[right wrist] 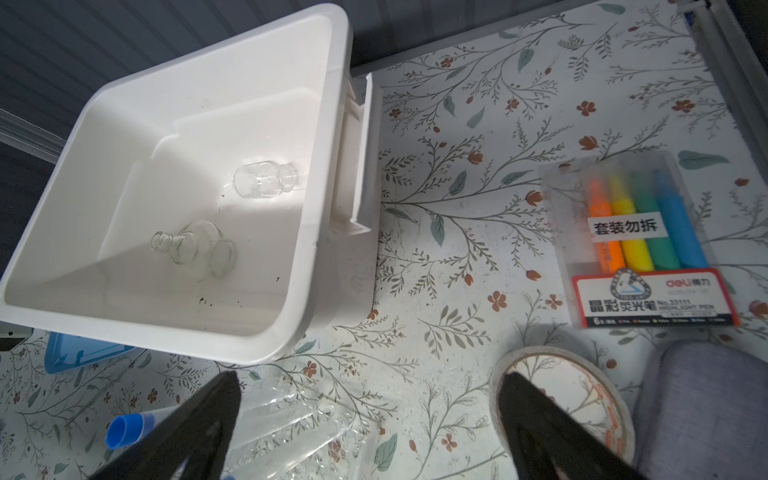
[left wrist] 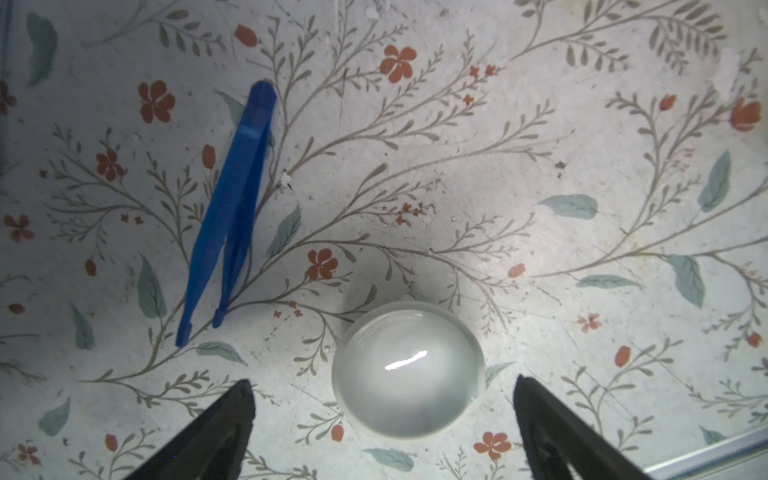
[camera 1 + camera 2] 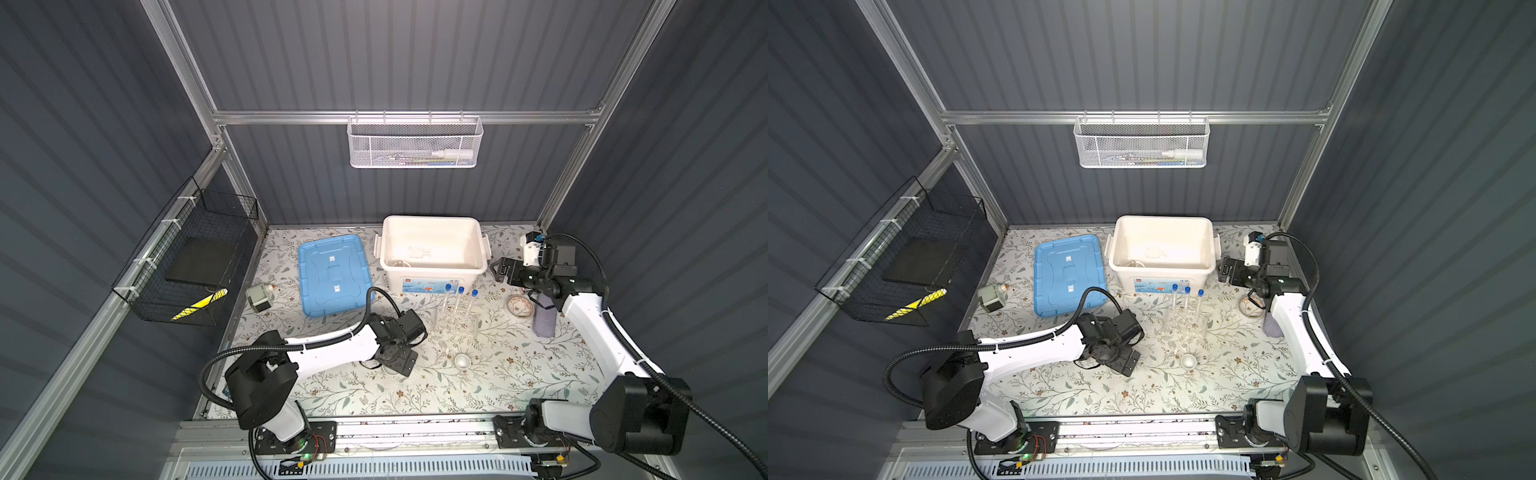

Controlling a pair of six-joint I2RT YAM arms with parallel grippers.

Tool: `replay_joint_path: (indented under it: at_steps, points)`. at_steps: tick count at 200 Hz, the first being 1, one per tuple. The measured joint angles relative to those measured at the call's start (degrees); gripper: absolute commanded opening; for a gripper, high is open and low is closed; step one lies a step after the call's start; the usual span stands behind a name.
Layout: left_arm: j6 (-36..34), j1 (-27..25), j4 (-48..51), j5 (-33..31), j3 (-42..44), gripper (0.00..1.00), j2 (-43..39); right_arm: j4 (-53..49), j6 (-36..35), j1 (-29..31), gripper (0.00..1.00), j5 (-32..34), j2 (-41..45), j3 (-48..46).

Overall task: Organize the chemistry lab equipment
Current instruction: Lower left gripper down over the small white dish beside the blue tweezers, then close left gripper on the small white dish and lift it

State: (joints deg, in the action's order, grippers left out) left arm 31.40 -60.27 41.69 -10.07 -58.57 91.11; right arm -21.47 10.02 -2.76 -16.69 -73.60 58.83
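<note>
My left gripper [image 2: 384, 392] hangs open, pointing down over a small white dish [image 2: 409, 370] that lies between its spread fingers without touching them. Blue tweezers [image 2: 228, 216] lie flat beside the dish. In both top views three blue-capped test tubes [image 3: 459, 301] stand in a clear rack [image 3: 455, 328], with another white dish [image 3: 462, 360] in front of it. My right gripper [image 3: 500, 270] is open and empty, beside the white box [image 3: 432, 220]. Two clear glass flasks [image 1: 266, 178] [image 1: 195, 249] lie inside the box [image 1: 316, 208]. No thin rod shows.
A blue lid [image 3: 332, 274] lies left of the box and a grey motor [image 3: 258, 296] near the left wall. A tape roll [image 3: 520, 306], a grey cloth [image 3: 544, 320] and a highlighter pack [image 1: 640, 241] sit by the right arm. Wire baskets [image 3: 415, 141] [image 3: 187, 257] hang on the walls.
</note>
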Motion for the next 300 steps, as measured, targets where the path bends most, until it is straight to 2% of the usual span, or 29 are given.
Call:
replay_joint_path:
  at_steps: [59, 122, 188, 264, 300]
  points:
    - [9.86, -1.20, 0.72, -0.15, -0.35, 0.99, 2.93, 0.04, -0.20, -0.11, 0.99, 0.02, 0.00, -0.17]
    - [15.37, -1.20, 0.68, -0.35, -1.03, 0.94, 5.09, 0.02, -0.59, -0.31, 0.99, 0.02, 0.02, -1.09]
    - [16.50, -1.20, 1.18, -0.57, -2.03, 0.83, 6.08, 0.07, -1.09, -0.55, 0.99, 0.04, 0.20, -1.44]
    - [16.48, -1.20, 0.94, 0.00, -2.23, 0.83, 6.58, 0.04, -1.22, -0.63, 0.99, 0.20, 0.92, -1.62]
    - [16.35, -1.20, 0.48, 0.70, -2.23, 0.78, 7.08, 0.07, -1.25, -0.68, 0.99, 0.20, 0.92, -1.62]
